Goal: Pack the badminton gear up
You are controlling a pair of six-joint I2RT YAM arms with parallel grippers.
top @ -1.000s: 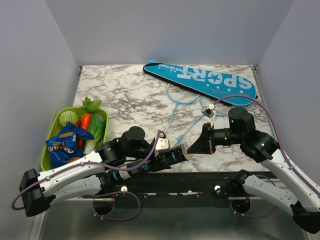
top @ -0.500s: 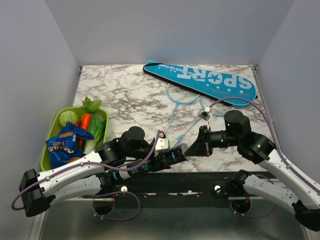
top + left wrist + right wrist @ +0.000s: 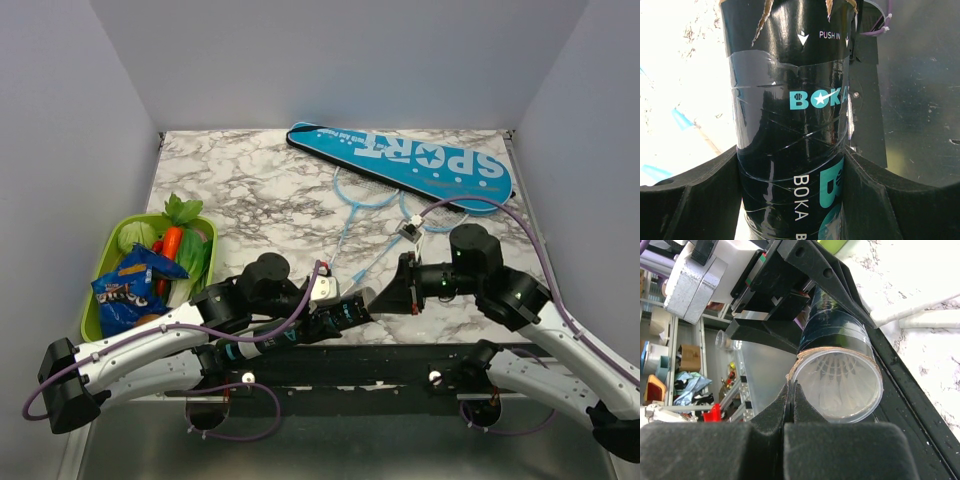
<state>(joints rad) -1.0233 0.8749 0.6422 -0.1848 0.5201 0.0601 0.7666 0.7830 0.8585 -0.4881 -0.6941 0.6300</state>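
My left gripper (image 3: 352,306) holds the dark "BOKA" tube (image 3: 335,314), which lies near the table's front edge; it fills the left wrist view (image 3: 790,140) between both fingers (image 3: 690,195). My right gripper (image 3: 386,296) is shut, and its tips (image 3: 791,390) rest against the rim of the clear cap (image 3: 860,407) on the tube's mouth. A white shuttlecock (image 3: 840,377) shows inside the tube (image 3: 832,332). Two light-blue rackets (image 3: 362,195) lie side by side mid-table, their heads partly under the blue "SPORT" cover (image 3: 420,160) at the back. No second shuttlecock is in view.
A green basket (image 3: 92,290) with vegetables and a blue snack packet (image 3: 130,285) stands at the left. A black rail (image 3: 400,355) runs along the table's front edge under both arms.
My right gripper has barely moved and is still at the tube's mouth. The left arm and the tube have stayed put.
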